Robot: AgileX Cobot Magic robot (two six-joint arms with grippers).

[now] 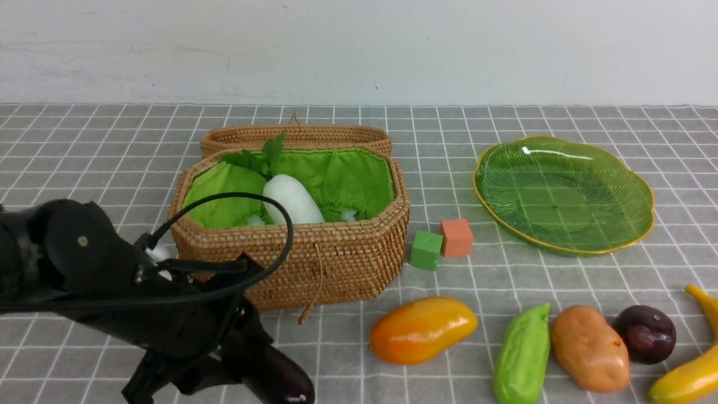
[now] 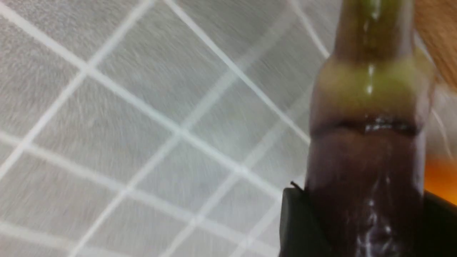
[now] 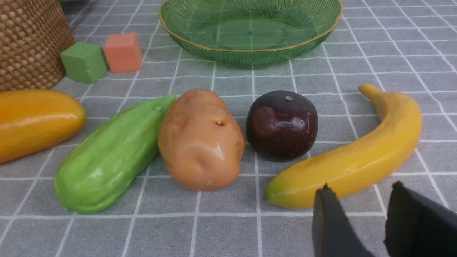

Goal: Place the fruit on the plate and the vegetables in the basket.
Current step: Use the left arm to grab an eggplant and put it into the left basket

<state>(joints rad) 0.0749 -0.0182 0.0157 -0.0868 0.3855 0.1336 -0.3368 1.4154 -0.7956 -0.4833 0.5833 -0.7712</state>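
Left hand [image 1: 224, 348]: jaws closed around the eggplant [image 1: 283, 379]
Eggplant: between the fingers, in front of the basket [image 1: 314, 269]
Right hand [image 3: 360, 192]: jaws apart, empty, beside the banana [image 3: 357, 164]
Writing: none readable

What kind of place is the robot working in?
Probably a tabletop test or demo setup rather than a kitchen: grid-patterned cloth, plain pale wall, and glossy, toy-like produce such as the mango and banana.
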